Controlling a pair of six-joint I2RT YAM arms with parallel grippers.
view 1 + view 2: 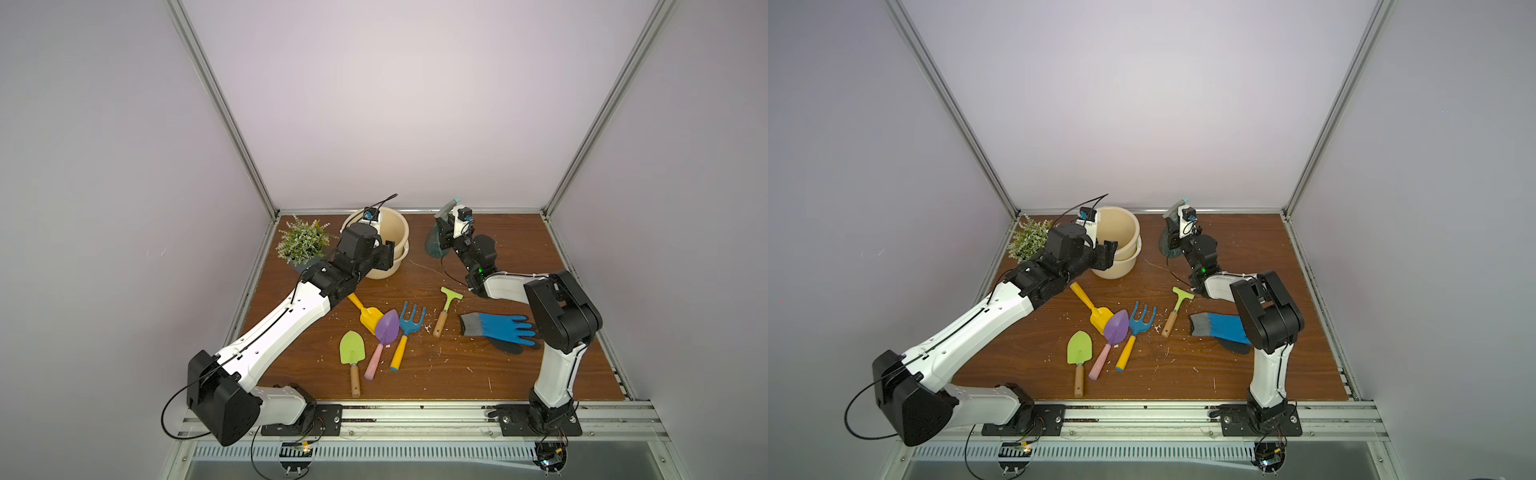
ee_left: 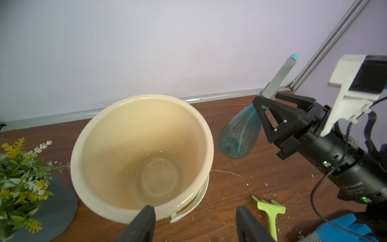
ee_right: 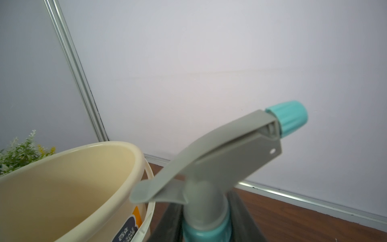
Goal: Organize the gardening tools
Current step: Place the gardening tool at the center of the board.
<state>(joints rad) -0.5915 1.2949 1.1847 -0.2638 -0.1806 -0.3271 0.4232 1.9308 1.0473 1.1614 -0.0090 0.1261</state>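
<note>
left gripper (image 1: 389, 254), top views: at the near right lip of the cream bucket (image 1: 399, 226); jaws apart, clamped on nothing; on the move above the table, not steadying the bucket
right gripper (image 1: 443, 227), top views: closed round the neck of the teal spray bottle (image 1: 434, 246), far on the table (image 1: 519, 249), right of the bucket; bottle tilted
loose tools, top views: yellow scoop (image 1: 371, 318), purple trowel (image 1: 387, 327), blue fork (image 1: 411, 322) and lime-green trowel (image 1: 352, 349) bunched near the centre; lime-green hoe (image 1: 446, 299) apart to their right, near a blue glove (image 1: 498, 328); none in the bucket
left gripper (image 2: 195, 208), left wrist view: fingers (image 2: 146, 220) spread; one overlaps the bucket's rim, the other stands over bare table
bucket (image 2: 125, 130), left wrist view: no tool inside; only a faint clear ring on its floor, unidentifiable; potted plant (image 2: 21, 178) to its left
spray bottle (image 2: 238, 136), left wrist view: pinched just under the grey trigger head (image 2: 276, 79), likely so the head stops it slipping; base low, contact with the table unclear
right gripper (image 3: 206, 220), right wrist view: dark fingers (image 3: 240, 215) either side of the neck, tight against it
bucket (image 3: 73, 188), right wrist view: open mouth just left of the bottle; probably its destination
</note>
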